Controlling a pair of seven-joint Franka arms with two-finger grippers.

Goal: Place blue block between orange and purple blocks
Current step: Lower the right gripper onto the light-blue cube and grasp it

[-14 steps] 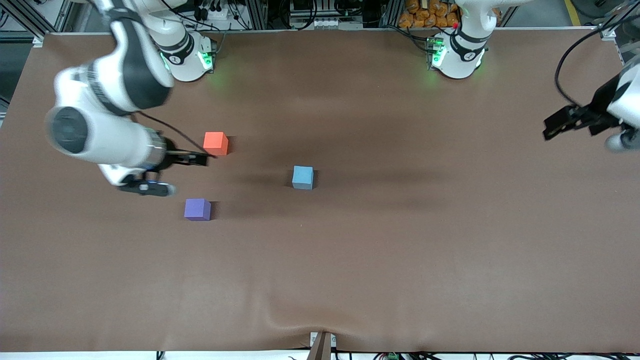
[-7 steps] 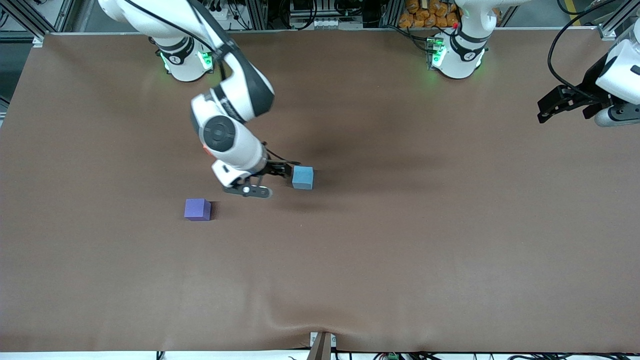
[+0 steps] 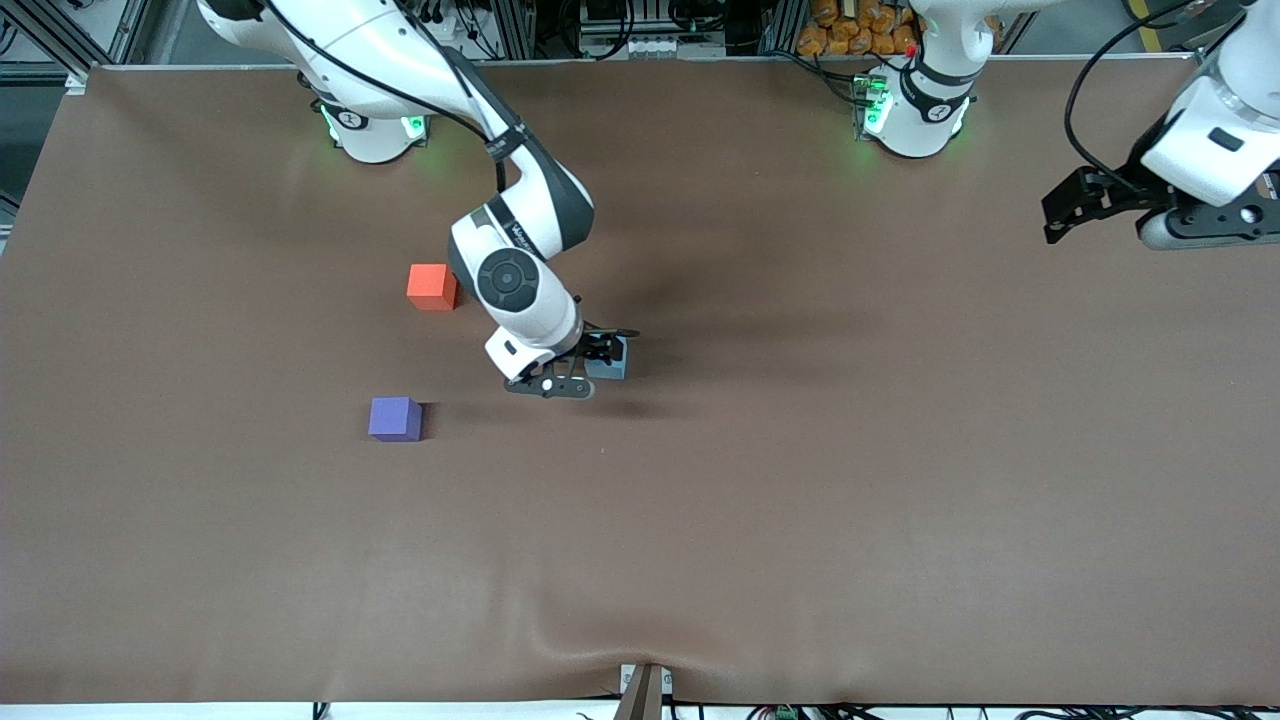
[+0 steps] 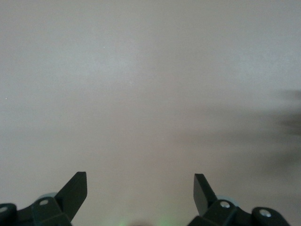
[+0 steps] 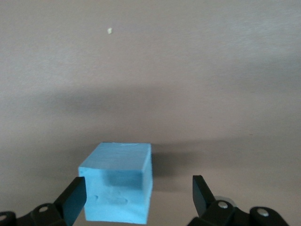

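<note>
- Right gripper (image 3: pixel 598 355) is low over the small sky-blue matte cube (image 3: pixel 612 366), its fingers spread wide.
- The right wrist view shows what the front view hides: the blue cube (image 5: pixel 118 187) sits on the table between the black fingertips (image 5: pixel 75 197), close to one, a clear gap to the other.
- Orange-red matte cube (image 3: pixel 432 286) and violet-purple matte cube (image 3: pixel 395 418) lie toward the right arm's end, well apart from the blue one, purple nearer the front camera.
- Left gripper (image 3: pixel 1062 205) waits over the brown table (image 3: pixel 800 500) at its own end, fingers (image 4: pixel 75 190) wide apart over bare cloth.
</note>
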